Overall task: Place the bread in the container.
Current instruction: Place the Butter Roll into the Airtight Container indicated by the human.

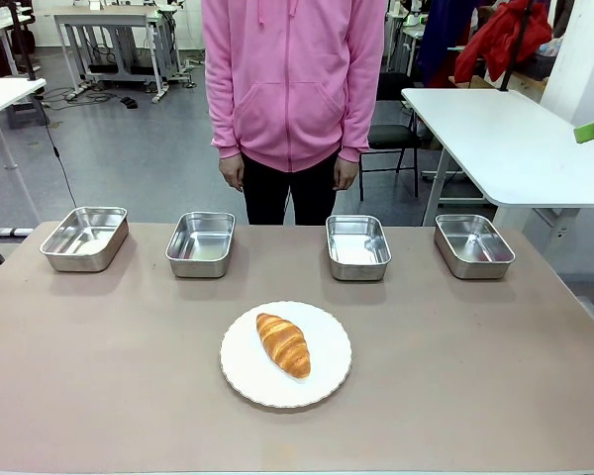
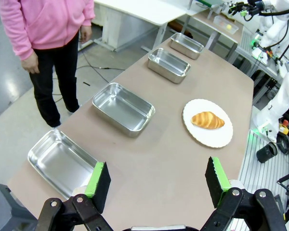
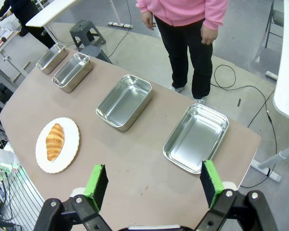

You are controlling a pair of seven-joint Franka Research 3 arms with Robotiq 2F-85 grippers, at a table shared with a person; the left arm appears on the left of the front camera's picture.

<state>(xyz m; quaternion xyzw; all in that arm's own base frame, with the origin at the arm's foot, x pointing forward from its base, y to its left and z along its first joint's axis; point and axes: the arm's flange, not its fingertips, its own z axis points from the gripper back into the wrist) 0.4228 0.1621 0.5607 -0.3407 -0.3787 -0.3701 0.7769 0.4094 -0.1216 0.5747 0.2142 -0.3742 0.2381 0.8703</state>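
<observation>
- The golden-brown crescent croissant (image 1: 283,344) lies on a round white plate (image 1: 327,381), midway along the brown surface's (image 1: 475,376) near edge.
- Four shallow stainless-steel pans (image 1: 198,265) line the far edge, all empty; the placing is not yet begun.
- The left tool (image 2: 157,182) and right tool (image 3: 153,184) hang high over opposite ends, both released and holding nothing.

Your front view cuts the pink-hooded person (image 1: 293,89) off below the shoulders; the left gripper (image 2: 158,166) hides a corner of the nearest shiny steel pan (image 2: 55,161).
</observation>
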